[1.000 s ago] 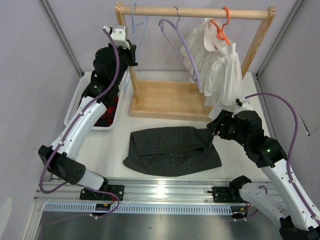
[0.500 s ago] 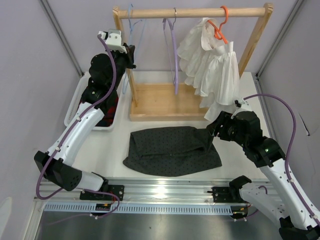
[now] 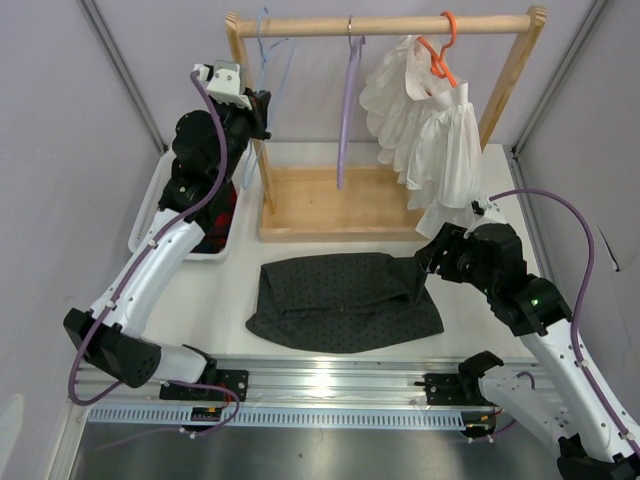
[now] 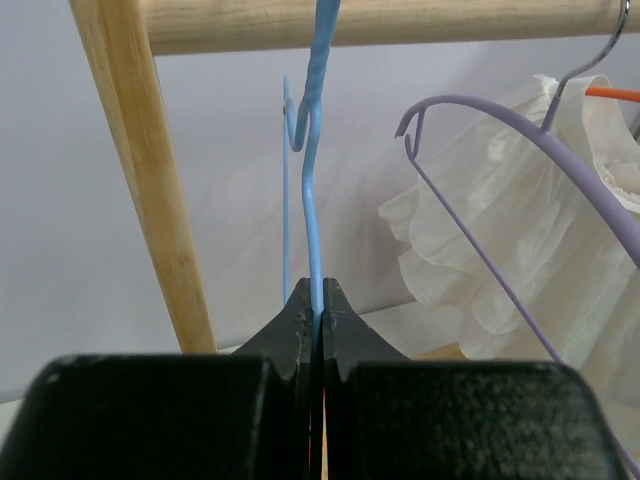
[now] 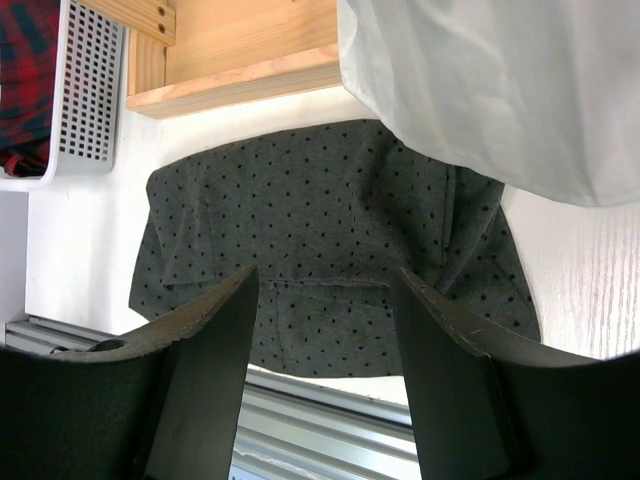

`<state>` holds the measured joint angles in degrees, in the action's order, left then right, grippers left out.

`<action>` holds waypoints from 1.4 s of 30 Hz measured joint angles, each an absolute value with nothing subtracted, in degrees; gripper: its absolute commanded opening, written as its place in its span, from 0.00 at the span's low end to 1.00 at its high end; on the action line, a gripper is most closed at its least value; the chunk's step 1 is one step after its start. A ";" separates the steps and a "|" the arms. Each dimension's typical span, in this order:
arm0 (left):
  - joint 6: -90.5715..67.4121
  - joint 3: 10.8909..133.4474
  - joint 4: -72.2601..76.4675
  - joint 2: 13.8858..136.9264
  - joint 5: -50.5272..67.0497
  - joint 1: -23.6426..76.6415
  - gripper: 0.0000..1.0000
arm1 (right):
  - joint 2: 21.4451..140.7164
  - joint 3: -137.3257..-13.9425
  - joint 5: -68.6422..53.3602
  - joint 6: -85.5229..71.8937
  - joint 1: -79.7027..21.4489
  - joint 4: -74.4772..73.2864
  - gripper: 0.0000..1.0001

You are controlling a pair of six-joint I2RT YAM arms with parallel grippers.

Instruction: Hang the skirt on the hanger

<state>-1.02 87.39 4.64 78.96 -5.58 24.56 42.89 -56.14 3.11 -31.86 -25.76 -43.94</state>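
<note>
The dark dotted skirt (image 3: 340, 300) lies flat on the table in front of the rack; it also shows in the right wrist view (image 5: 330, 230). The pale blue wire hanger (image 3: 262, 40) hangs by its hook on the left end of the wooden rail. My left gripper (image 3: 260, 112) is up at the rack's left post, shut on the hanger's wire (image 4: 312, 200) just below the twisted neck. My right gripper (image 3: 425, 262) is open and empty, well above the skirt's right edge, jaws wide apart (image 5: 325, 290).
The wooden rack (image 3: 400, 24) also carries a lilac hanger (image 3: 345, 110) and an orange hanger (image 3: 440, 50) with a white ruffled garment (image 3: 430, 130) hanging close above my right arm. A white basket (image 3: 160, 200) with a plaid garment (image 3: 215, 225) stands at the left.
My left gripper has risen slightly with the blue hanger. The lilac hanger has swung from side-on to edge-on, and the white garment has swayed. The right arm and skirt have not moved.
</note>
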 measured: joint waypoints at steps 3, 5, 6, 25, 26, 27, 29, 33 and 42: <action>-1.02 84.88 4.36 76.66 -5.15 24.56 0.00 | 42.89 -56.05 3.14 -31.83 -25.67 -43.94 0.62; -1.02 83.07 3.68 74.83 -4.80 24.56 0.00 | 42.89 -56.05 3.11 -31.81 -25.63 -43.94 0.62; -1.02 82.17 3.36 73.84 -4.54 24.56 0.00 | 42.89 -56.05 3.11 -31.73 -25.61 -43.94 0.62; -7.31 71.79 -18.90 59.64 -2.52 24.58 0.00 | 46.13 -55.46 3.18 -29.74 -24.12 -43.90 0.61; -7.99 71.18 -20.60 58.94 -2.37 24.67 0.00 | 46.46 -55.16 3.16 -29.69 -24.12 -43.90 0.61; -8.84 70.46 -22.39 58.02 -2.26 24.80 0.00 | 46.92 -54.92 3.16 -29.63 -24.10 -43.92 0.60; -10.22 68.34 -25.23 55.96 -1.67 25.41 0.00 | 47.92 -54.61 3.14 -29.41 -24.05 -43.83 0.60; -12.32 63.66 -30.22 51.88 -0.73 29.08 0.00 | 50.57 -54.11 2.98 -28.71 -23.75 -43.38 0.58; -16.71 50.74 -36.01 42.26 2.90 34.39 0.00 | 53.98 -49.76 2.55 -28.38 -23.42 -40.53 0.54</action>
